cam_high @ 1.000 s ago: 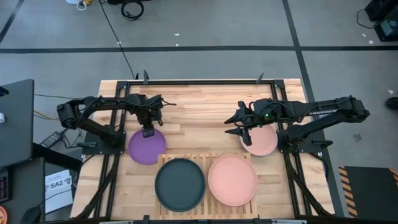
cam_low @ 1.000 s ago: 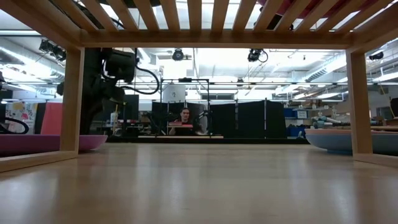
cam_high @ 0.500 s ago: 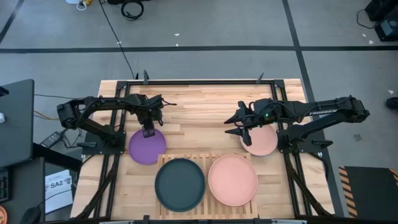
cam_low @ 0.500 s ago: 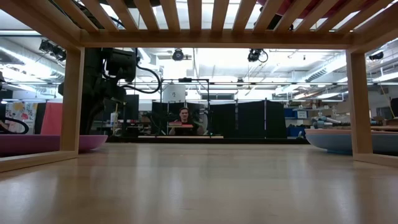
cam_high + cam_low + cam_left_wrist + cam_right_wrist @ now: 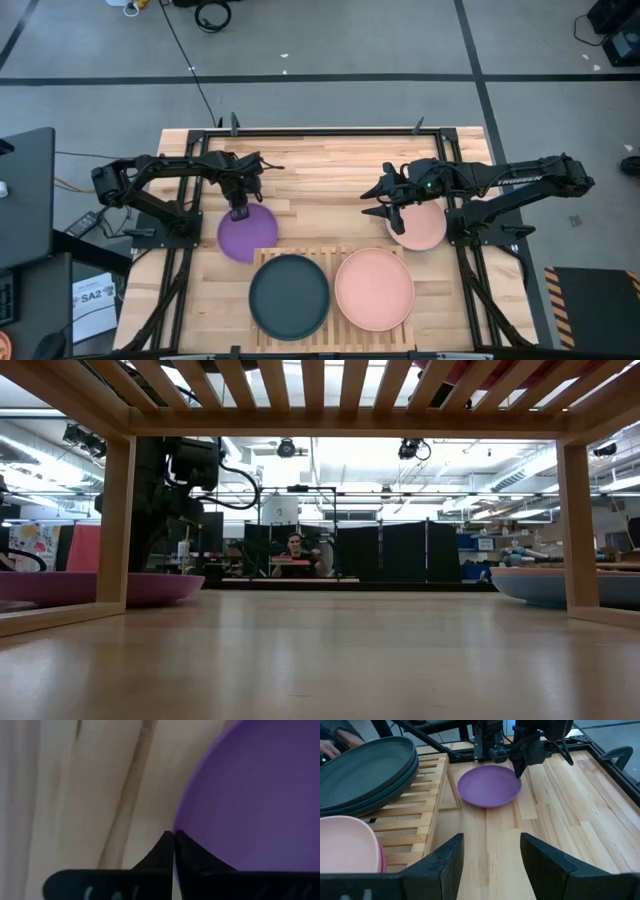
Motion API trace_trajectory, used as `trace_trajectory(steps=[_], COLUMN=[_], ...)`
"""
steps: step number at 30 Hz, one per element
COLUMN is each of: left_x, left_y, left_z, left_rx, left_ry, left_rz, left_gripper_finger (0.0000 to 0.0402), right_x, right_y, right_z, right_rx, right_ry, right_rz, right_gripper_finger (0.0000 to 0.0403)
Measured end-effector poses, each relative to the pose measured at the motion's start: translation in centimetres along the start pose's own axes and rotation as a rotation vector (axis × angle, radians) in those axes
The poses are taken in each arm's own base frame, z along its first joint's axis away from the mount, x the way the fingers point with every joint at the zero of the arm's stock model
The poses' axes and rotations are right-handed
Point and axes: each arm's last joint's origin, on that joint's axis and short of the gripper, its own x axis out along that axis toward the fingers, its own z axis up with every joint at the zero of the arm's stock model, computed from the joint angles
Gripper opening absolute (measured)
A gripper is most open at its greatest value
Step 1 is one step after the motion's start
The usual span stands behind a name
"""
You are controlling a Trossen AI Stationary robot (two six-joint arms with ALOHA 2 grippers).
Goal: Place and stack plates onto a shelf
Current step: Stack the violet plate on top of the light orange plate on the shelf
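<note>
The purple plate (image 5: 248, 236) lies on the plank table to the left of the shelf (image 5: 330, 253). My left gripper (image 5: 238, 212) points down at the plate's far rim and is shut on it. A dark grey plate (image 5: 289, 295) and a pale pink plate (image 5: 374, 289) lie side by side on the shelf. My right gripper (image 5: 378, 203) hangs open in the air right of the table's middle. It is next to another pale pink plate (image 5: 420, 226) on the table and touches nothing. My left gripper pinches the purple plate's far rim (image 5: 176, 831) between its two fingers (image 5: 187, 852), one inside the plate and one outside it. The fingers come from above, pointing down. The plate (image 5: 487, 787) rests on the table.
In the right wrist view the dark grey plate (image 5: 365, 767) lies on top of another plate, and a magenta rim (image 5: 381, 862) shows under the pink one (image 5: 345, 845). Bare planks lie between the two arms. A person (image 5: 293, 550) sits in the room beyond the table.
My left gripper has kept its place and has shut on the purple plate's far rim. The plate has slid a little along the table toward the right edge, nearer to the shelf.
</note>
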Motion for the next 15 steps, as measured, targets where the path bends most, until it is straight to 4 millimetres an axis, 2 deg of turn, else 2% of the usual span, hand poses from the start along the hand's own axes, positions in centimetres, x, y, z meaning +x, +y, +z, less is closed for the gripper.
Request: trace_trajectory(steps=[7,15], left_x=[-0.7,-4.0], left_y=[0.4,1.8], left_z=[0.6,3.1], left_rx=[-0.016,-0.062], left_ry=[-0.028,-0.152], left_rz=[0.043,0.118], left_gripper_finger=[0.0008,0.0008], right_x=[0.0,0.0], right_y=[0.0,0.0], right_z=[0.0,0.0], right_rx=[0.000,0.000], right_ry=[0.000,0.000], right_rz=[0.000,0.000], right_gripper_finger=[0.0199,0.0199])
